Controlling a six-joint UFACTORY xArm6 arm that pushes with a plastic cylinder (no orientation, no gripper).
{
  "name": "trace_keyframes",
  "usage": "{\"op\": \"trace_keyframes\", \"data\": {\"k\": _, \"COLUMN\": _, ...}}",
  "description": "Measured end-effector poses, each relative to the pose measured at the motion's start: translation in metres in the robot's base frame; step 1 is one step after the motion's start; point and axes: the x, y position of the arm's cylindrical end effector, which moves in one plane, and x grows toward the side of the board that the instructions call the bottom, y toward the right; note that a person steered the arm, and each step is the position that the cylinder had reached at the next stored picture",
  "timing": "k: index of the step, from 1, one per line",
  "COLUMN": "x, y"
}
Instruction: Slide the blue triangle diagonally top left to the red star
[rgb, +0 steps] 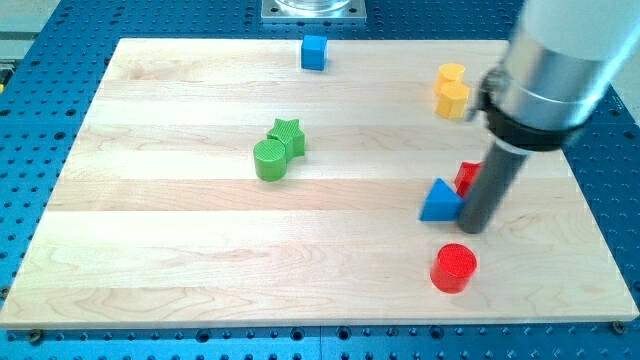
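The rod's tip (473, 226) touches the blue triangle (439, 201) from the right, beside the half-hidden red star (466, 177); the end effector has no jaws.

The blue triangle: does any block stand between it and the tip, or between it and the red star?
Nothing visible does. My tip is right beside the blue triangle, on the view's right. The red star, half hidden behind the rod, sits just up and right of the triangle, apparently touching it.
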Motion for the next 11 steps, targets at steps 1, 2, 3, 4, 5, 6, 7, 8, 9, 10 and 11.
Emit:
{"op": "trace_keyframes", "data": {"k": 1, "x": -0.019, "y": -0.022}}
{"op": "trace_keyframes", "data": {"k": 2, "x": -0.063, "y": -0.046}}
{"op": "trace_keyframes", "data": {"k": 3, "x": -0.051, "y": -0.025}}
{"op": "trace_keyframes", "data": {"k": 4, "x": -0.016, "y": -0.046}}
{"op": "trace_keyframes", "data": {"k": 5, "x": -0.010, "y": -0.112}}
{"op": "trace_keyframes", "data": {"k": 6, "x": -0.046, "y": -0.104}}
{"op": "trace_keyframes", "data": {"k": 7, "x": -0.027, "y": -0.076}}
{"op": "trace_keyframes", "data": {"k": 8, "x": -0.001, "y": -0.060}}
{"op": "trace_keyframes", "data": {"k": 9, "x": -0.046, "y": -0.018}}
{"op": "trace_keyframes", "data": {"k": 10, "x": -0.100, "y": -0.037}}
{"op": "trace_keyframes", "data": {"k": 11, "x": -0.123, "y": -0.049}}
